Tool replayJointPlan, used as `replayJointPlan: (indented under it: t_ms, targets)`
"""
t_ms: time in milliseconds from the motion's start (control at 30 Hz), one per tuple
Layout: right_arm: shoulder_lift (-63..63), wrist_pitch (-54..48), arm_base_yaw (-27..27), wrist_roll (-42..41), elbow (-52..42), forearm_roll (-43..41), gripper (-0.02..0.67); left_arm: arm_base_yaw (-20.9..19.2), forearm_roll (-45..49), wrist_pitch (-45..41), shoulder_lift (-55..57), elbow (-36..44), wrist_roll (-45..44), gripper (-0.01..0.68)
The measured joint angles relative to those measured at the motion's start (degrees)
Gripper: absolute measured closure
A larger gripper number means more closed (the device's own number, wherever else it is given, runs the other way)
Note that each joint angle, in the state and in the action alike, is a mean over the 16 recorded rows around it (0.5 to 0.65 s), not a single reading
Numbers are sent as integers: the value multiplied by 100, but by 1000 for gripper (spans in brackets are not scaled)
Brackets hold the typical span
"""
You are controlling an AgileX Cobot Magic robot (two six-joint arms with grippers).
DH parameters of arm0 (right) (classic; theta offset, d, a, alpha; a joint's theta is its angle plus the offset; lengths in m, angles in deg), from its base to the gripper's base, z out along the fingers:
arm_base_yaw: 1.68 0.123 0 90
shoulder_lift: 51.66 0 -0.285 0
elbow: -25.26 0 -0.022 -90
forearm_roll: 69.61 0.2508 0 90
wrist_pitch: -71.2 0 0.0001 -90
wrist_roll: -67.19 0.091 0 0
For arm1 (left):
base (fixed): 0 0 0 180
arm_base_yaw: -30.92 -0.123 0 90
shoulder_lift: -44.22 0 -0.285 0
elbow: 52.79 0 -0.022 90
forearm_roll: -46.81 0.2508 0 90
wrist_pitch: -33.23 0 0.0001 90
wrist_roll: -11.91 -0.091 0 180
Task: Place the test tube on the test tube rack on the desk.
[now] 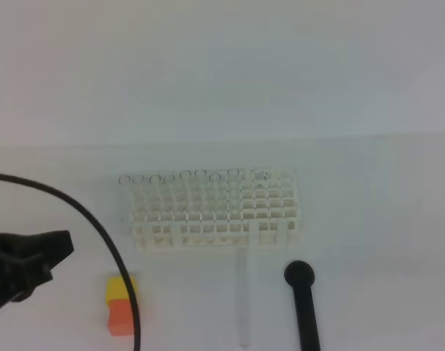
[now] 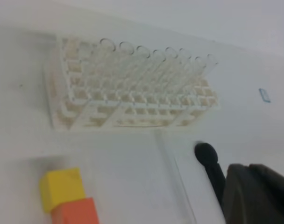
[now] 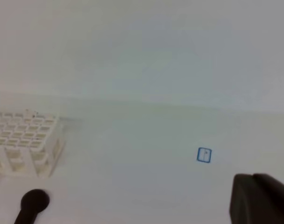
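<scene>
The test tube (image 1: 244, 300) lies flat on the white desk (image 1: 383, 241), just in front of the test tube rack (image 1: 215, 212), pointing toward it. In the left wrist view the same test tube (image 2: 176, 179) shows as a faint clear line below the rack (image 2: 132, 95). Several other clear tubes stand in the rack's back row. My left gripper (image 1: 65, 245) hovers at the left, well away from the tube, shut and empty; its dark tip (image 2: 256, 189) fills that view's lower right corner. Only a dark edge of my right gripper (image 3: 261, 198) shows, shut, far right of the rack (image 3: 25, 137).
A black rod with a round head (image 1: 300, 276) lies right of the tube, almost parallel to it. A yellow block just behind an orange block (image 1: 121, 306) stands at the front left. A black cable (image 1: 98, 227) arcs over the left side. A blue sticker (image 3: 203, 155) marks the desk.
</scene>
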Motion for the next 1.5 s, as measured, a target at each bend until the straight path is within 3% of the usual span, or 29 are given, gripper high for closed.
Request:
replayJointPlan:
  t_ms: [133, 300, 533, 733, 933, 1333, 1500]
  targets:
    - [-56, -153, 0, 0, 3, -16, 650, 587, 106, 295, 686, -224, 19, 673]
    - [-162, -253, 0, 0, 3, -39, 650, 1751, 826, 962, 1410, -468, 874, 673]
    - [-306, -390, 0, 0, 3, -81, 650, 3554, 2912, 1864, 2406, -670, 3407, 673]
    - [-362, -552, 0, 0, 3, -131, 650, 4502, 4861, 2151, 3261, -884, 5536, 673]
    - [-369, -688, 0, 0, 3, -177, 650, 4831, 5875, 1802, 4027, -1328, 6557, 636]
    - [-369, -772, 0, 0, 3, -185, 650, 4881, 5979, 994, 5099, -2237, 6897, 353]
    - [-369, -775, 0, 0, 3, -168, 650, 4881, 5942, 875, 5509, -2446, 6965, 281]
